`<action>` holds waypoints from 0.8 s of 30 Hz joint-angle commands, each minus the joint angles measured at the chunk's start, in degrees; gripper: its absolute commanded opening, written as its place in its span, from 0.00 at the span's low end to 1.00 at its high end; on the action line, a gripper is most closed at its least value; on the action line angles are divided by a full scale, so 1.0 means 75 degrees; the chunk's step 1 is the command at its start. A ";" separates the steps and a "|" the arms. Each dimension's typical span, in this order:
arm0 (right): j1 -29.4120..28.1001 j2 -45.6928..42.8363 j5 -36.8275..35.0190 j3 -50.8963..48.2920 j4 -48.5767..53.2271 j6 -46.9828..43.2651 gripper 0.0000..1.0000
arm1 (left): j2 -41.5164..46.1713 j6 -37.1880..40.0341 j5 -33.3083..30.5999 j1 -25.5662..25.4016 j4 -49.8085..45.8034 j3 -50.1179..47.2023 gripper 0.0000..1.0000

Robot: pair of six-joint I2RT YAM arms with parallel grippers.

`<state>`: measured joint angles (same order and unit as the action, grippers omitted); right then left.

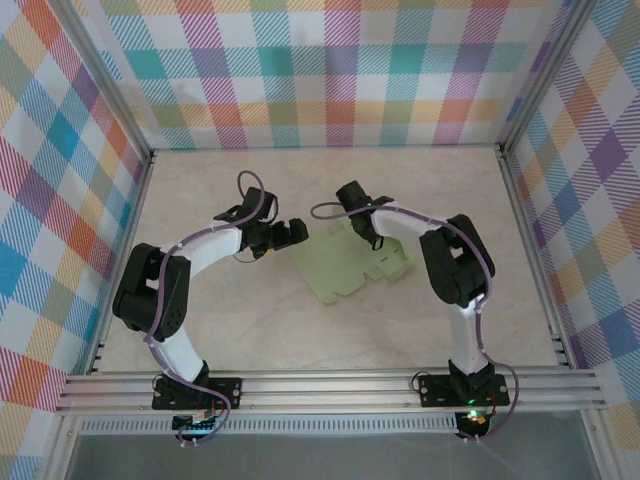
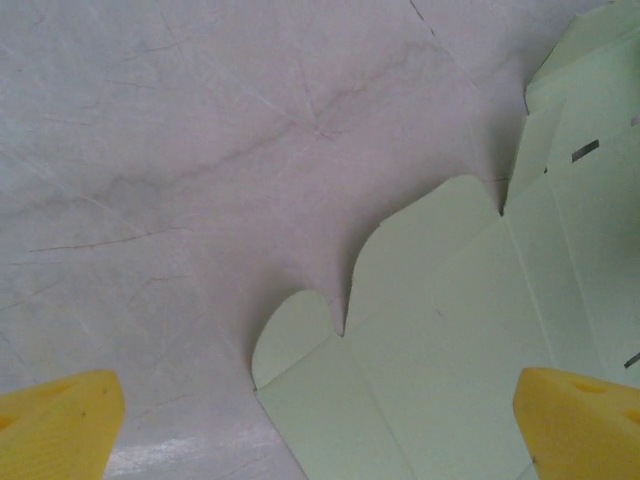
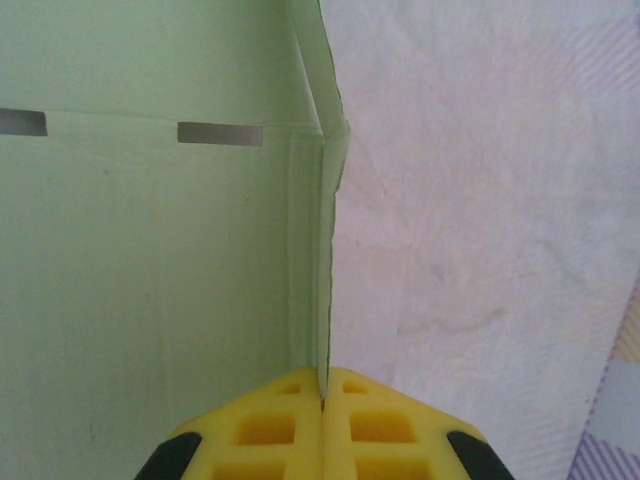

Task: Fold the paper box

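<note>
We found the paper box [image 1: 350, 262] lying mostly flat on the counter [image 1: 250, 320], roughly midway between the two arms. It was an unfolded pale green cut-out. In the top view its long axis ran on a diagonal, from near-left to far-right.

On the far side one flap [image 3: 322, 250] stood up from the sheet. The right pincer [image 3: 322, 400] was clamped on the edge of that flap, with its yellow pads pressed together and the card between them. In the top view the right pincer [image 1: 368, 230] sat over the far part of the sheet.

The left pincer [image 1: 297, 232] stood just beside the sheet's left edge and held nothing. In the left wrist view its yellow fingertips [image 2: 60, 420] were spread wide. The scalloped flaps [image 2: 300, 330] lay ahead and to the right of the left pincer [image 2: 320, 440], flat against the counter [image 2: 200, 150]. One fingertip was over bare counter and the other over card.

In our judgement the coming move turns on this relation. The free edge lay to the left pincer's right and very near it, while the right arm anchored the opposite side. We judged the folding to be at an early stage.
</note>
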<state>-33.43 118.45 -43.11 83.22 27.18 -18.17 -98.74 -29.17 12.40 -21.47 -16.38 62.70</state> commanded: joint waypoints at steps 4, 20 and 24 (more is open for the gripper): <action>-0.0321 0.0648 -0.1164 -0.0131 -0.0809 -0.0111 0.00 | 0.0067 -0.0119 -0.0060 0.0144 -0.0003 -0.0166 1.00; 0.0660 -0.0831 0.3619 -0.0327 0.0017 0.0669 0.00 | 0.0236 -0.0084 0.0037 0.0232 0.0372 -0.0230 1.00; 0.1078 -0.1066 0.5530 -0.0041 0.0945 0.0415 0.00 | 0.0251 -0.0072 -0.0106 0.0227 0.0295 -0.0168 1.00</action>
<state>-26.72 112.01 -18.04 81.25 26.94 -15.51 -98.72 -29.34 12.38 -20.32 -14.48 61.58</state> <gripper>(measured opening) 0.046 0.999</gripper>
